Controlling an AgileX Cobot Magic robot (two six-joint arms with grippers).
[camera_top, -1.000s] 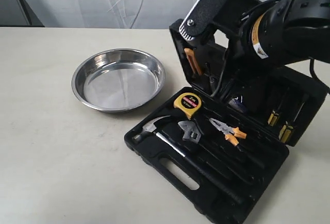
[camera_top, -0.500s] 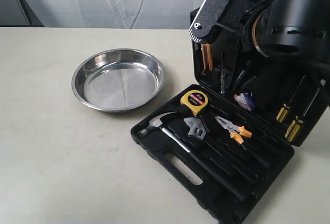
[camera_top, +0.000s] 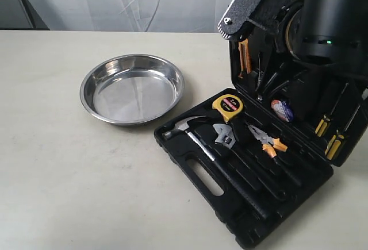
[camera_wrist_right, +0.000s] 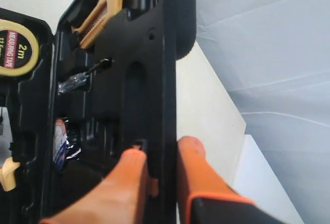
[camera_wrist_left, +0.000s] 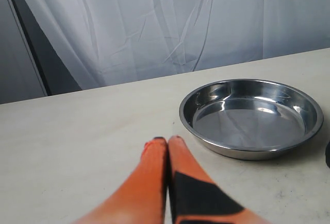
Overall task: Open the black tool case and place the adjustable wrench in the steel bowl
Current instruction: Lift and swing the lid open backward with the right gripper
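Note:
The black tool case lies open at the right of the table, its lid raised nearly upright. In the base, the adjustable wrench with its silver head rests between the hammer and the orange-handled pliers. The empty steel bowl sits to the case's left. My right gripper is shut on the lid's edge, one orange finger inside and one outside. My left gripper is shut on nothing, well above the table, off to the side of the bowl; it is out of the exterior view.
A yellow tape measure sits at the base's back. Yellow-handled screwdrivers and a small roll are clipped in the lid. My right arm looms above the lid. White curtain hangs behind the table.
The lid has swung further back and upright with my right gripper on its edge. The whole case has slid slightly to the right. Bowl and left gripper look unmoved.

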